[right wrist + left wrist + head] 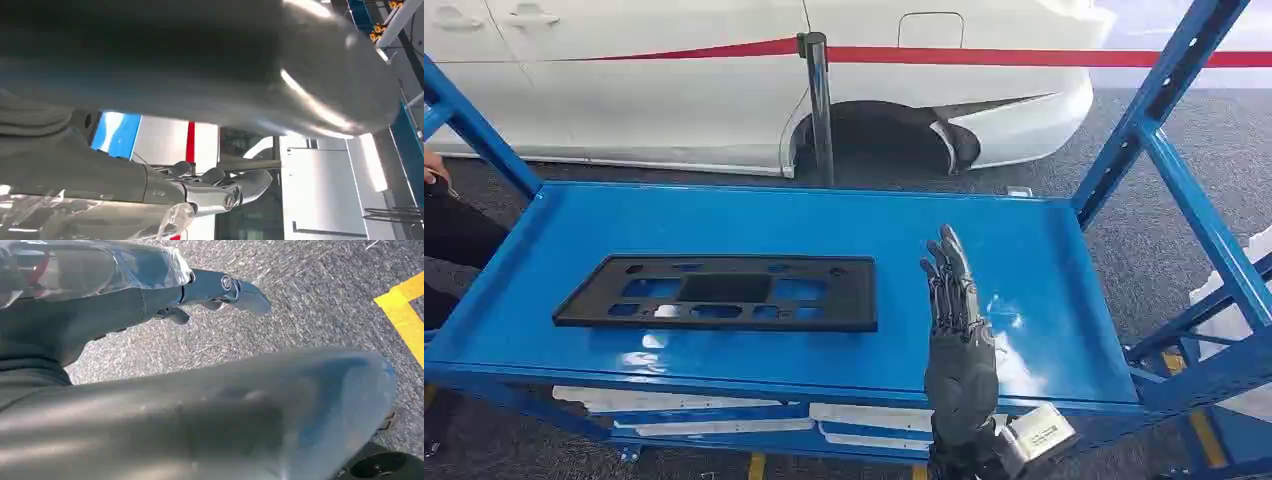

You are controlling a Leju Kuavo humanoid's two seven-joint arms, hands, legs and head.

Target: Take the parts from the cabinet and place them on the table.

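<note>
A flat black plastic panel [724,292] with several cut-outs lies on the blue cabinet shelf [1044,250], left of centre. My right hand [954,320] reaches up over the shelf's front edge to the right of the panel, with a gap between them. Its fingers are stretched out and apart, pointing toward the back, and hold nothing. In the right wrist view the same fingers [220,187] are straight with nothing in them. My left hand [215,400] hangs over the grey floor, its fingers [225,290] extended and holding nothing.
Blue uprights [1164,90] frame the shelf on both sides. White parts [724,405] lie on the lower level. A person's arm [439,190] shows at the left edge. Behind stand a white car [674,90] and a post [819,100] with a red belt. Yellow floor tape [405,315] lies near the left hand.
</note>
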